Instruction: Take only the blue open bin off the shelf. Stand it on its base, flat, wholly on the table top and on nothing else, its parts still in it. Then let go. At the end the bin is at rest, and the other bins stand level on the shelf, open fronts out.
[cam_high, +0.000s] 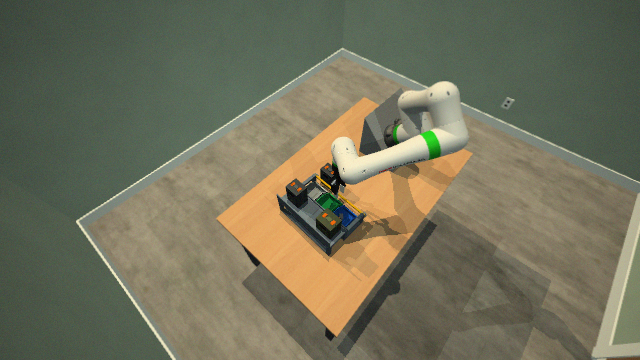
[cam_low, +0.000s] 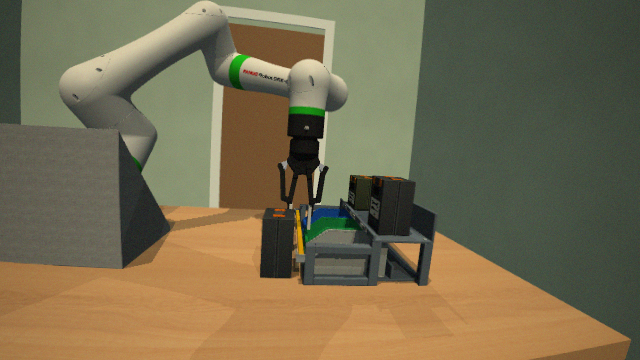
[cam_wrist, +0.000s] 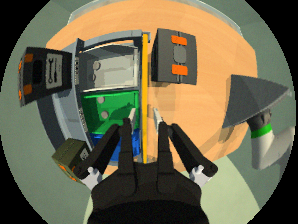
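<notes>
The blue open bin (cam_high: 346, 216) sits at one end of the grey shelf (cam_high: 320, 215), next to a green bin (cam_high: 327, 201) and a grey bin (cam_high: 314, 192). In the exterior view only the blue bin's rim (cam_low: 325, 214) shows behind the green bin (cam_low: 330, 227). My gripper (cam_low: 300, 212) points straight down over the shelf's front edge, partly open and empty. In the wrist view its fingertips straddle the yellow front rail (cam_wrist: 144, 96), with the green bin under the left one and the blue bin showing lower down, on both sides of the left finger. I cannot tell whether a finger touches the bin.
One dark box (cam_low: 278, 242) stands on the table right in front of the rail. Two more dark boxes (cam_low: 392, 197) (cam_low: 359, 191) stand on the shelf's top. The grey wedge-shaped robot base (cam_low: 65, 195) is at the far end of the table.
</notes>
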